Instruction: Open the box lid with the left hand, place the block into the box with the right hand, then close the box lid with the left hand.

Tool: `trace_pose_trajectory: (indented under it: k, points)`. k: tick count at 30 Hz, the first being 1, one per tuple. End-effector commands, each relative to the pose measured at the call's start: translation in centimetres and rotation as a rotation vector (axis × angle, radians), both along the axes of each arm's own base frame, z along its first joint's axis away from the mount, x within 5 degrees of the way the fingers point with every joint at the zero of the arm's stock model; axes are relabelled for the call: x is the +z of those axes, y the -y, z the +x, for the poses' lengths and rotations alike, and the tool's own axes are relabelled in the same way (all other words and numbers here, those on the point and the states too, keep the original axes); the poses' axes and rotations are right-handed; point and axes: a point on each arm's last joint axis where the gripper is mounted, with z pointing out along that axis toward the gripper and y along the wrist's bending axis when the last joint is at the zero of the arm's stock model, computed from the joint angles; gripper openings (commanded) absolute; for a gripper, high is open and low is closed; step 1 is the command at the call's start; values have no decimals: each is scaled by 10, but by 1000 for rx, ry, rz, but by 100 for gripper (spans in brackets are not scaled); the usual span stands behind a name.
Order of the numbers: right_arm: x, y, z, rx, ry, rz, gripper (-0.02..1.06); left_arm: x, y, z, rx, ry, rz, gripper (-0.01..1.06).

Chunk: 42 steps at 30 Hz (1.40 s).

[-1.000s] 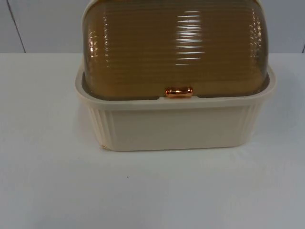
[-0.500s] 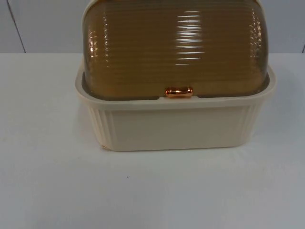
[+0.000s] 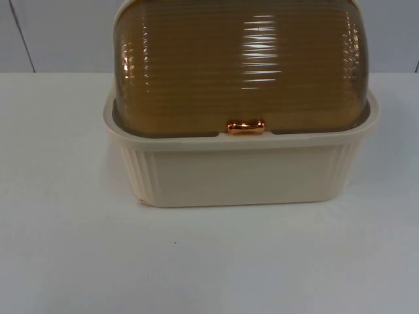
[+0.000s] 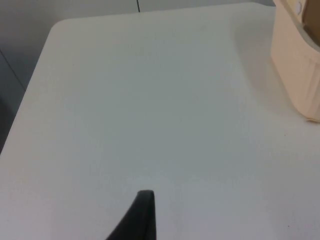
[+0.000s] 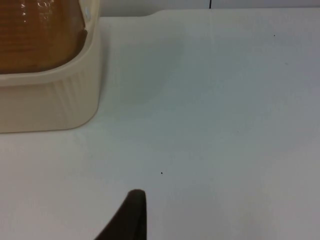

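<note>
Box (image 3: 239, 170) sat mid-table, lid (image 3: 239, 65) shut, handle (image 3: 246, 127) facing near for left gripper (image 4: 142, 220); right gripper (image 5: 131, 217) waited right of box; finger state of both unclear; block unseen

Cream box (image 3: 242, 173) mid-table; brown ribbed lid (image 3: 239, 65) shut.

Box (image 3: 240, 167) on table (image 3: 65, 248) before partition wall (image 3: 59, 33), lid (image 3: 240, 65) down on it, handle (image 3: 246, 126) at front.
</note>
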Motion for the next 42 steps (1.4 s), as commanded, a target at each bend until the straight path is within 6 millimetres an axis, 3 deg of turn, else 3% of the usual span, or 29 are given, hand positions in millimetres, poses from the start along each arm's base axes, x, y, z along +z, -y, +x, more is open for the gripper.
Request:
trace_pose_trajectory:
  k: [1,29,42]
  points:
    - [0,0,0,1,12,3,105,0,0,0,3,10,0,104]
    - [0,0,0,-1,12,3,105,-1,0,0,-2,10,-7,104]
    - [0,0,0,-3,12,6,105,-1,1,0,79,11,-9,104]
